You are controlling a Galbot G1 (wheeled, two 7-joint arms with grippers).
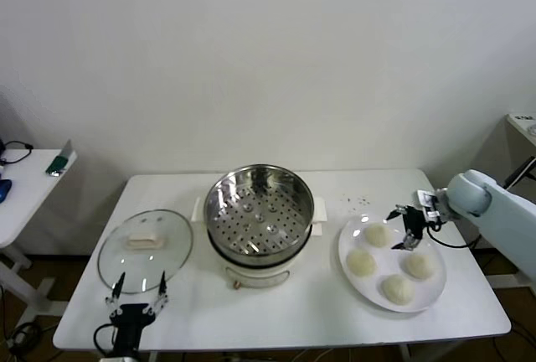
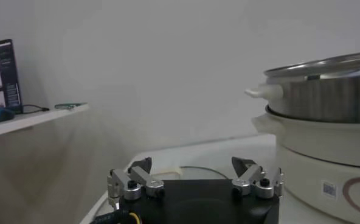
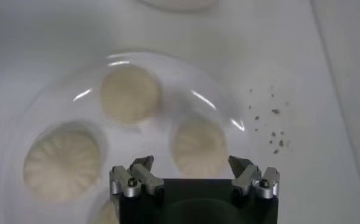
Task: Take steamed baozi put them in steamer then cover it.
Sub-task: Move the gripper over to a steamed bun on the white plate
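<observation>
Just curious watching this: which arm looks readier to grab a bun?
The right. Its open right gripper hovers over the plate of baozi; the left gripper sits open by the glass lid, far from them.

Robot lab, bare white wall (image 1: 268, 52), white table (image 1: 285, 312), side desk (image 1: 25, 190)

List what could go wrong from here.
1. The right gripper hangs open over four buns packed close on the plate; closing on one may nudge a neighbour.
2. The steamer rim stands high; a carried bun could clip it.
3. The lid lies by the left gripper, near the table edge.
</observation>
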